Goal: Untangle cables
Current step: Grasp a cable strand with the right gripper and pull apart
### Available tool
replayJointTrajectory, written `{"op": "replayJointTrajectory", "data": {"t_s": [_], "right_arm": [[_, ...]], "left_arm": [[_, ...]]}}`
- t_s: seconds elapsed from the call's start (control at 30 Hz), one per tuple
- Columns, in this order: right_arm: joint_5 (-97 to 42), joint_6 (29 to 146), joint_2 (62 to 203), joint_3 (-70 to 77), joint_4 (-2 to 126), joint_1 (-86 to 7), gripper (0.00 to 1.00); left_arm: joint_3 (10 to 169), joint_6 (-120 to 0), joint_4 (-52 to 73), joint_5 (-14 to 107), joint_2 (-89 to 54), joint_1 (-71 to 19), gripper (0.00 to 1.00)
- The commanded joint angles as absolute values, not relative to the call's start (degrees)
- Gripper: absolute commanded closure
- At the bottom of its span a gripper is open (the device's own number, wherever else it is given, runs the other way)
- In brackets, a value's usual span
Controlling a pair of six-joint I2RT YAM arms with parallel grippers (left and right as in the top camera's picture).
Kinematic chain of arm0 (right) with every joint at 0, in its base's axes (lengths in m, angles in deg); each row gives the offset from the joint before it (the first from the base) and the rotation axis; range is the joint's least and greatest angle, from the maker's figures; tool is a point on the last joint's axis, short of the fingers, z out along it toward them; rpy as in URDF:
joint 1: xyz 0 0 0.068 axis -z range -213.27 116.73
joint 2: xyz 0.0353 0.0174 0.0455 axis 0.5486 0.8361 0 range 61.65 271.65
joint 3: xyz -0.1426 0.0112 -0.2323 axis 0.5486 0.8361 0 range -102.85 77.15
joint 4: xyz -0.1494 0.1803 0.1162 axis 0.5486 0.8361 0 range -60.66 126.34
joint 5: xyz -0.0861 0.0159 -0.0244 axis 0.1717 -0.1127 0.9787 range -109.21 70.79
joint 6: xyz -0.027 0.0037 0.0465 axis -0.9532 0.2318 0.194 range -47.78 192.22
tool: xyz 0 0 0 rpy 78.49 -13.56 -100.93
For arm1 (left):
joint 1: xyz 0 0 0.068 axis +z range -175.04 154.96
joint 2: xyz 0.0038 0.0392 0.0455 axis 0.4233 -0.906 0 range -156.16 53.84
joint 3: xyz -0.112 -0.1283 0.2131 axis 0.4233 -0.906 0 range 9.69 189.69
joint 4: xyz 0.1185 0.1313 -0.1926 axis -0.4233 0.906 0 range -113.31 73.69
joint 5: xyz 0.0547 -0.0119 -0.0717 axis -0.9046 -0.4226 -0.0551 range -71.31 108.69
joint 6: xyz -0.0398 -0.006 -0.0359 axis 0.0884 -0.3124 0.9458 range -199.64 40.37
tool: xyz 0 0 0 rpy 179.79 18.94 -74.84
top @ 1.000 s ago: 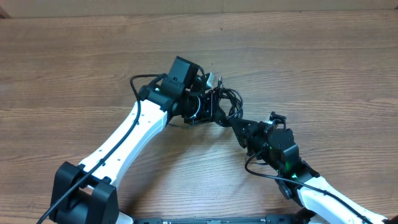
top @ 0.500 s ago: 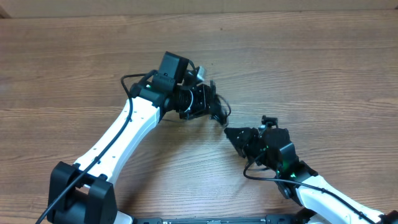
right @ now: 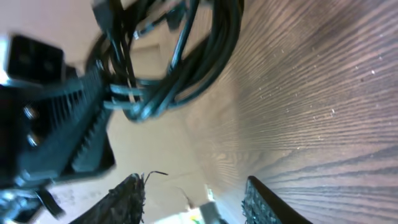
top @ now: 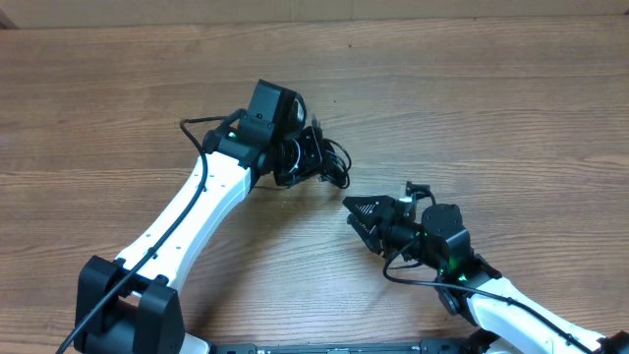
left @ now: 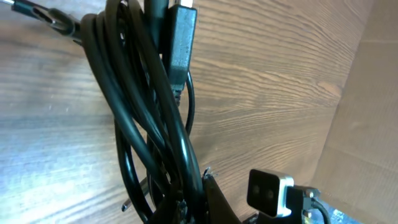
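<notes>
Cables (top: pixel 337 167): one tangled black bundle, sitting at your left gripper's tips, over the wooden table (top: pixel 472 108).
Left gripper (top: pixel 313 157): clamped on the bundle.
Right gripper (top: pixel 358 217): fingers spread, empty, near the bundle, apart.

Bench (top: pixel 511 108): brown wood-grain top, grain running left to right, filling nearly the whole overhead view. Mid-brown tone, with darker streaks and paler bands. Far edge: a narrow, plain, paler tan strip (top: pixel 413 8) runs the full width. Left wrist view: a flat tan panel (left: pixel 373 87), cardboard-like, stands at the bench's edge and meets it in a straight line. Light even, shadows soft.
</notes>
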State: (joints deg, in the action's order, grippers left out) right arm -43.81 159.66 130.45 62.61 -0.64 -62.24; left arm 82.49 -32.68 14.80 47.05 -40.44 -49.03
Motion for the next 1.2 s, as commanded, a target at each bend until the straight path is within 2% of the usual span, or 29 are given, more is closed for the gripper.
{"op": "replayJointTrajectory", "data": {"t_s": [0.0, 0.23, 0.77, 0.87, 0.97, 1.03, 1.17], "right_arm": [[-40.51, 169.75, 130.4, 62.91, -1.05, -62.46, 0.5], [-38.74, 176.2, 130.4, 62.91, -1.07, -62.46, 0.52], [-38.52, 176.2, 130.42, 62.87, -2.49, -62.48, 0.64], [-38.52, 176.18, 130.42, 62.87, -3.5, -62.48, 0.68], [-38.52, 176.14, 130.42, 62.87, -3.56, -62.46, 0.77], [-38.52, 176.14, 130.47, 62.87, -3.39, -62.48, 0.87], [-37.69, 175.68, 130.47, 62.87, -2.45, -62.48, 0.96]], "left_arm": [[84.22, -28.48, 16.26, 46.85, -38.87, -49.33, 0.96], [84.22, -25.94, 16.46, 47.16, -38.87, -51.8, 0.96], [84.22, -22.58, 14.89, 46.79, -38.87, -55.28, 0.96], [84.22, -22.56, 13.97, 46.65, -38.87, -56.28, 0.96], [84.22, -22.56, 13.73, 46.65, -38.87, -56.77, 0.96], [84.22, -22.56, 13.73, 46.79, -38.87, -56.77, 0.96], [84.22, -21.13, 13.25, 47.11, -38.87, -56.55, 0.96]]}}
